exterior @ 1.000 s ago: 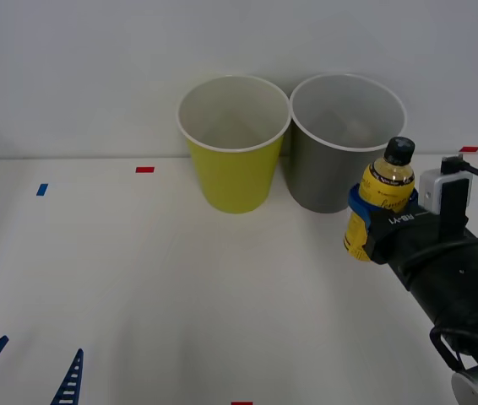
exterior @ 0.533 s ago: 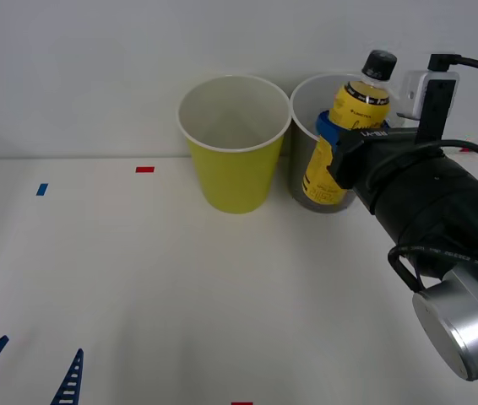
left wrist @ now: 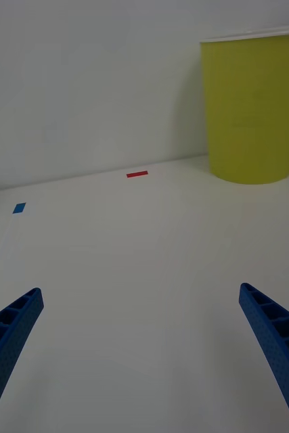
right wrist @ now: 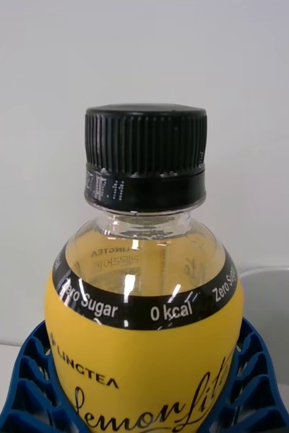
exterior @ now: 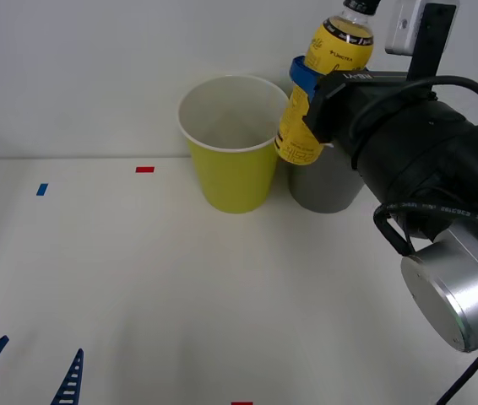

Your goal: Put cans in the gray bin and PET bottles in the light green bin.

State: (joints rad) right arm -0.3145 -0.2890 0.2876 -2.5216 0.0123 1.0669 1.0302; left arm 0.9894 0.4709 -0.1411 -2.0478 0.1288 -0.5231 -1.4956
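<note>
right gripper [exterior: 305, 89] clamps the yellow bottle [exterior: 322, 84] upright, between its blue fingers [right wrist: 22, 379]

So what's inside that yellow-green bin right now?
The light green bin looks empty: its whitish inner wall shows, though its bottom is hidden. The right gripper holds the yellow PET bottle up beside its rim, in front of the gray bin.

you're looking at a plain white wall [exterior: 95, 67] behind a white table [exterior: 180, 287], evenly lit. on the tabletop sit a small red tape mark [exterior: 144, 170] and a blue tape mark [exterior: 41, 190].
</note>
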